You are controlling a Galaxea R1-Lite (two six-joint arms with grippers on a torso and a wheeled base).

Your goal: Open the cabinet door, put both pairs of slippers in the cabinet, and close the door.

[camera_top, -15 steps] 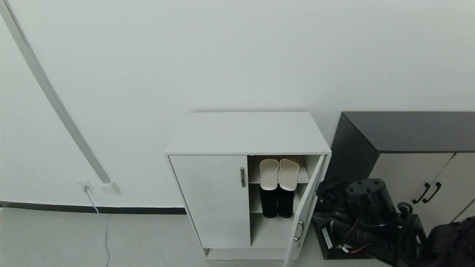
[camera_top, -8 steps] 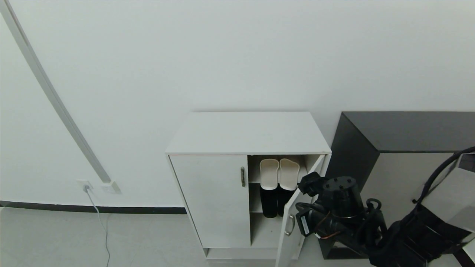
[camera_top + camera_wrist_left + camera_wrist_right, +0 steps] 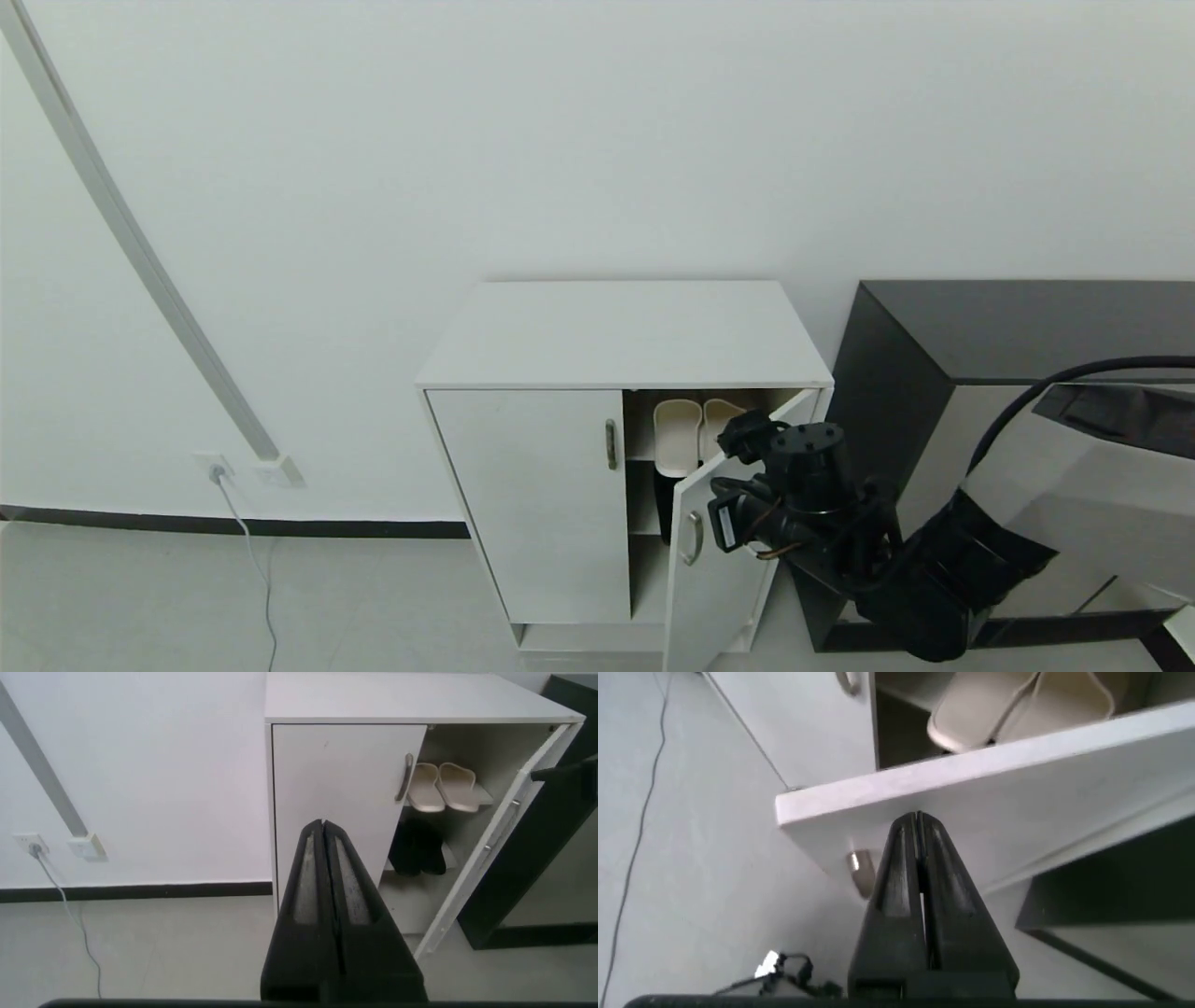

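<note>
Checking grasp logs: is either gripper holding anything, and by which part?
Nothing is held. Left gripper shut, empty; right gripper shut, tip against the cabinet door.

A white cabinet [image 3: 621, 336] has its right door [image 3: 714, 560] half-open, angled across the opening, leaving a narrow gap beside the closed left door [image 3: 527, 504]. Cream slippers [image 3: 677, 434] and black slippers [image 3: 418, 849] occupy the two upper shelves. The right gripper [image 3: 918, 826], fingers together, touches the door's outer side. A dark cabinet [image 3: 934, 345] crowds the right; bare floor [image 3: 355, 597] lies open to the left.
</note>
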